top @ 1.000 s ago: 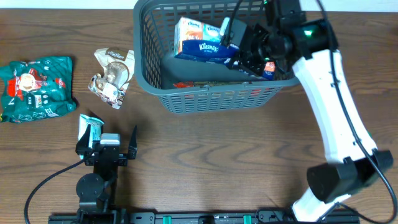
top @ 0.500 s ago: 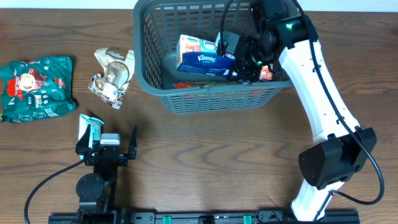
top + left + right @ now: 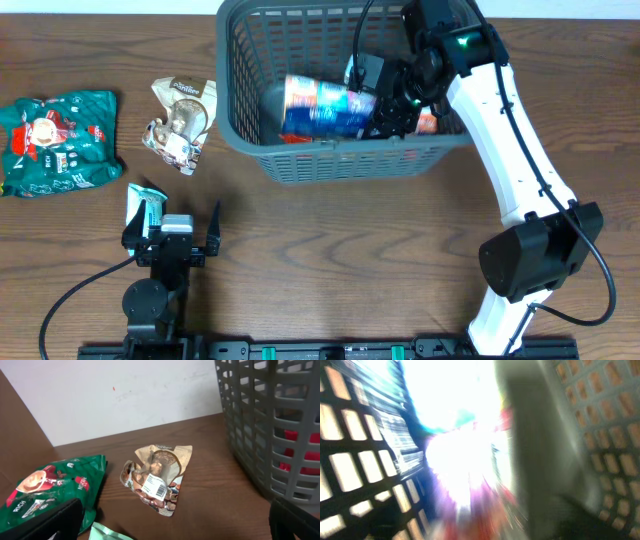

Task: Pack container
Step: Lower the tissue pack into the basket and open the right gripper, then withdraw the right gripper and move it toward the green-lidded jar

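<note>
The container [image 3: 330, 165], a dark grey lattice basket, stands at the back centre of the table and shows at the right of the left wrist view as the container [image 3: 260, 425]. Inside it lies a blue-and-white tissue pack [image 3: 325, 105], motion-blurred, on red packets [image 3: 300, 137]. My right gripper [image 3: 388, 108] is down inside the basket just right of the pack, open, nothing in it. The right wrist view is a glare-filled blur with only basket lattice [image 3: 350, 460] readable. My left gripper [image 3: 170, 240] rests open near the front left, holding nothing.
A green snack bag [image 3: 58, 140] lies at the far left, a crumpled brown pouch [image 3: 180, 122] beside the basket, and a mint-green packet [image 3: 147, 207] touches the left gripper's left finger. The left wrist view shows the pouch [image 3: 157, 477] and green bag [image 3: 50, 485].
The tissue pack, carried over the basket by my right gripper, has dropped away from the jaws and lies lower inside. The left arm has not moved.
</note>
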Tool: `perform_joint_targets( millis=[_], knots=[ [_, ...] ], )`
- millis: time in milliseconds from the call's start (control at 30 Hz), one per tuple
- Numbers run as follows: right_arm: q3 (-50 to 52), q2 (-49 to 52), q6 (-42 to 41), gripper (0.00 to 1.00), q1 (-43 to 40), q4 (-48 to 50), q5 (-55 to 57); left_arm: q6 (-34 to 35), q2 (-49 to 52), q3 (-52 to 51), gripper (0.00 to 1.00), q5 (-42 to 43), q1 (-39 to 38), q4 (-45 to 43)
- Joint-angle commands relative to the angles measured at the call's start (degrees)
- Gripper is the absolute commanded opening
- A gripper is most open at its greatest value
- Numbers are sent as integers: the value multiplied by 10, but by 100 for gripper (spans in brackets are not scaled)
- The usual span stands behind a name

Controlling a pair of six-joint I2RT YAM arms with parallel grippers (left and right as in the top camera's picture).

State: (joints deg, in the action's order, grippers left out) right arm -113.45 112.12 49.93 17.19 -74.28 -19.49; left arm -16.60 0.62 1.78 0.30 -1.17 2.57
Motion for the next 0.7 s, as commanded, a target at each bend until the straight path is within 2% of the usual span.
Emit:
perform_joint_targets(
  millis=[0,133,267,367,467,667],
  knots=[
    [0,1,2,99,6,-9,-16,-7,-4,-16,98,0,3,14],
    [-1,1,-19,99,5,8,-15,-7,-4,-16,99,0,3,14],
    [-12,-9,-85,99,3,59,-4,-7,-4,-16,99,0,3,14],
    [-41,-24,-188,99,2,104,52,-7,-4,-16,99,0,3,14],
    [-76,-44,-311,99,-3,123,162,-7,-4,-16,98,0,3,14],
    [-107,-96,-562,99,-42,75,416,-7,-4,-16,99,0,3,14]
  ],
)
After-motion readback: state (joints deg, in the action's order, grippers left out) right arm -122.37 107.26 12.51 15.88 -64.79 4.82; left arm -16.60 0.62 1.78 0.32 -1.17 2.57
